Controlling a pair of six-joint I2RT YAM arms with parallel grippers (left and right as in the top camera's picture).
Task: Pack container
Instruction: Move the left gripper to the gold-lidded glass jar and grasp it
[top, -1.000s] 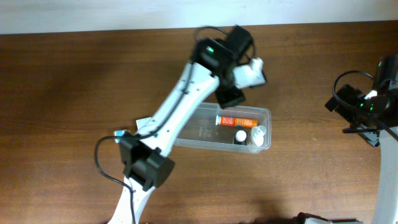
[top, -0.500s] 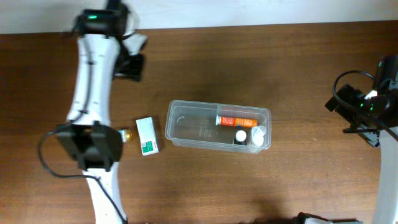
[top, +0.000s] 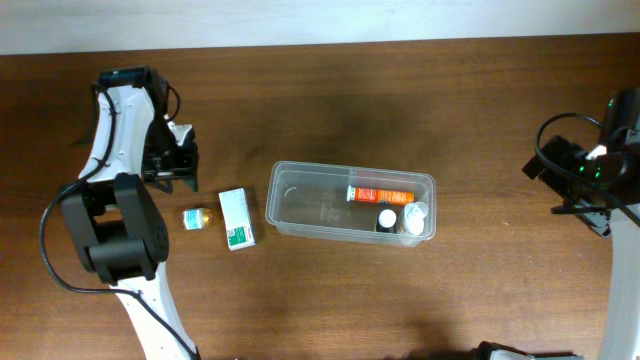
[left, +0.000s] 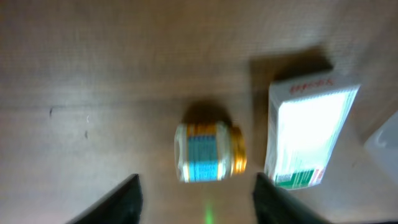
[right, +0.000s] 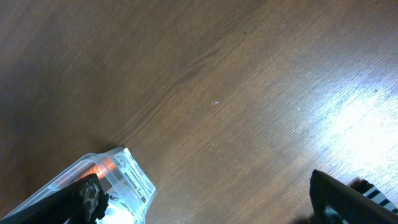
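The clear plastic container (top: 300, 208) lies mid-table. It holds an orange tube (top: 380, 193) and a white bottle (top: 388, 217) at its right end. A small jar with a blue label and gold cap (top: 196, 217) and a white-and-green carton (top: 236, 217) lie left of the container. My left gripper (top: 172, 176) is open and empty, just above the jar. In the left wrist view the jar (left: 209, 152) lies ahead of the open fingers (left: 202, 202), with the carton (left: 308, 134) to its right. My right gripper (right: 211, 208) is open and empty, far right of the container's corner (right: 118, 180).
My right arm (top: 585, 165) sits at the table's right edge. My left arm's base and links (top: 115, 235) stand left of the jar. The table's far edge (top: 320, 42) runs along the top.
My left arm swung from above the container's far side to the far left, then came down toward the jar. My right arm has not moved.
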